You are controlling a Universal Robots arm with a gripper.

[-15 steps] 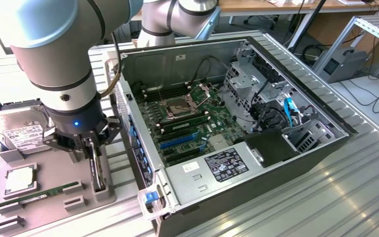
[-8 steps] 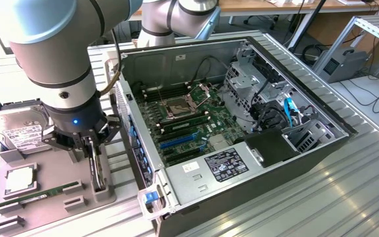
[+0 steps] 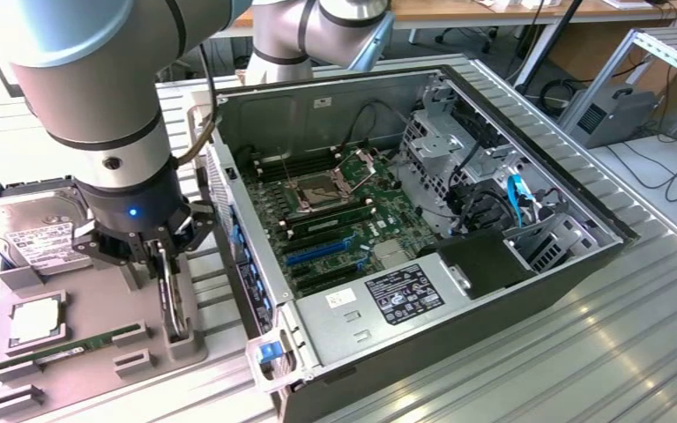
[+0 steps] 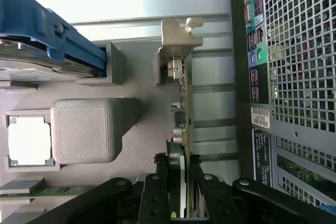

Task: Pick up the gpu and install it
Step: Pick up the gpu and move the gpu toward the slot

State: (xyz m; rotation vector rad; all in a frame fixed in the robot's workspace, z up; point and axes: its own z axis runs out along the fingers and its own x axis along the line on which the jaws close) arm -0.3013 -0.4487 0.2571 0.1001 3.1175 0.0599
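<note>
Gpu [image 3: 176,304] [image 4: 181,108] is standing on its long edge in a slot of the gray tray [image 3: 103,304], just beside the open computer case [image 3: 315,110]. The gripper [image 3: 162,256] [image 4: 178,157] is clamping it from above, one black finger pressing each face. It is showing as a thin dark board with a beige metal bracket [image 4: 178,35] at one end. Sitting on the tray are one gpu, one hard drive [image 3: 39,229], one processor chip [image 3: 35,324] and one green RAM stick [image 3: 74,348].
</note>
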